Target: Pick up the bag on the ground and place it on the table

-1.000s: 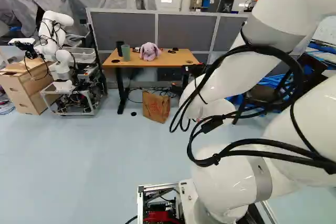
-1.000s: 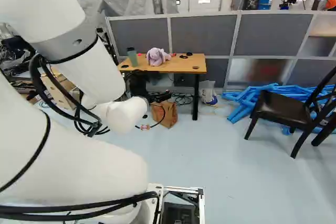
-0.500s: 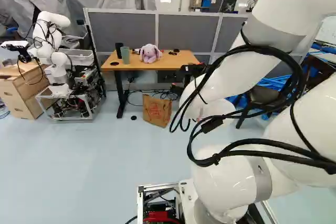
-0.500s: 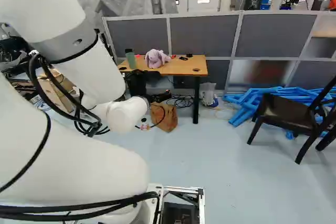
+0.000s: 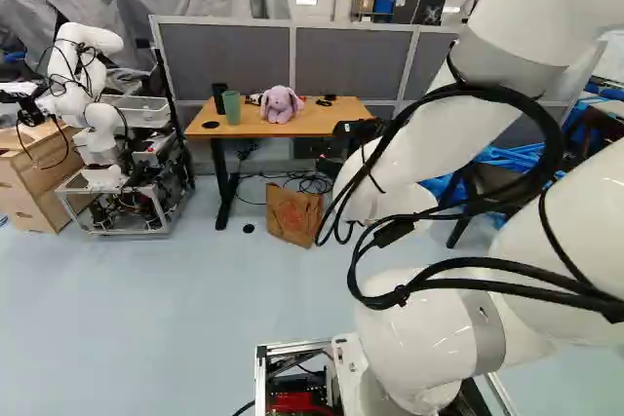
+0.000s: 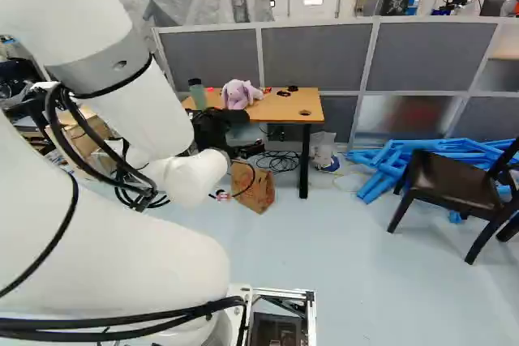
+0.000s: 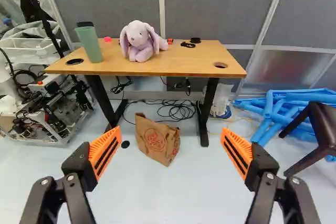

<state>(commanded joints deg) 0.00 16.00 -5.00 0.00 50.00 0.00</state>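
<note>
Claw [image 7: 170, 131] first: wide open, nothing between the pads, held well apart from everything—spread like that, I'd judge, so the bag's body can slip in between. My arm [image 5: 409, 133] reaches out ahead, which I take as lining up for an approach. Brown paper bag [image 7: 157, 141] is the target: on the floor [image 7: 152, 192] ahead of me, upright with a bit of a lean, a small black disc [image 7: 125, 144] just beside it. Black cables [image 7: 178, 109] lie behind it, so a deep reach might snag them; paper may crumple too—better to pinch gently near the top. Bag's near the front of the counter [image 7: 184, 67], so I'd back out before lifting to miss the edge. Up top, green cup [image 7: 89, 44] and plush rabbit [image 7: 139, 43] sit toward one end; I'd set down past the rabbit, away from the cup.
</note>
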